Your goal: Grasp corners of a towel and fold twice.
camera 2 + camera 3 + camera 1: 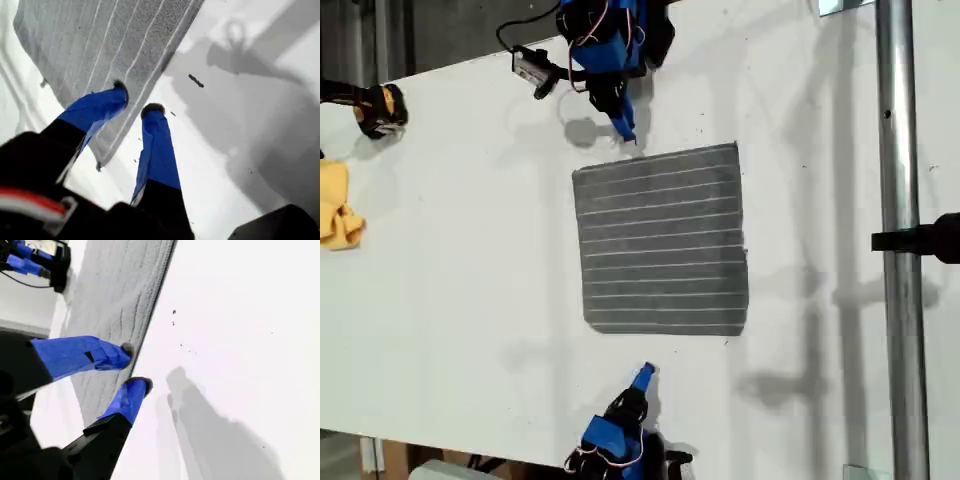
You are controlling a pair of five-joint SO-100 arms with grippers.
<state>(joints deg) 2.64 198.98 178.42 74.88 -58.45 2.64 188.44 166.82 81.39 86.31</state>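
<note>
Towel [662,240] lies flat, unfolded. My first gripper [134,99] and my second gripper [136,366] hang spread, each straddling a towel edge, presumably positioned for corner grasps.

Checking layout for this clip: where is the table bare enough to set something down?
Bare white table between the small yellow cloth and the dark grey striped towel; also between towel and metal pole. Crowded beside the towel's edges near both arms.

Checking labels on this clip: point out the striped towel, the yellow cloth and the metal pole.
towel [663,240], exterior view, middle of its flat striped face.
yellow cloth [336,210], exterior view, bunched fabric at that view's left edge.
metal pole [903,300], exterior view, mid-shaft.
</note>
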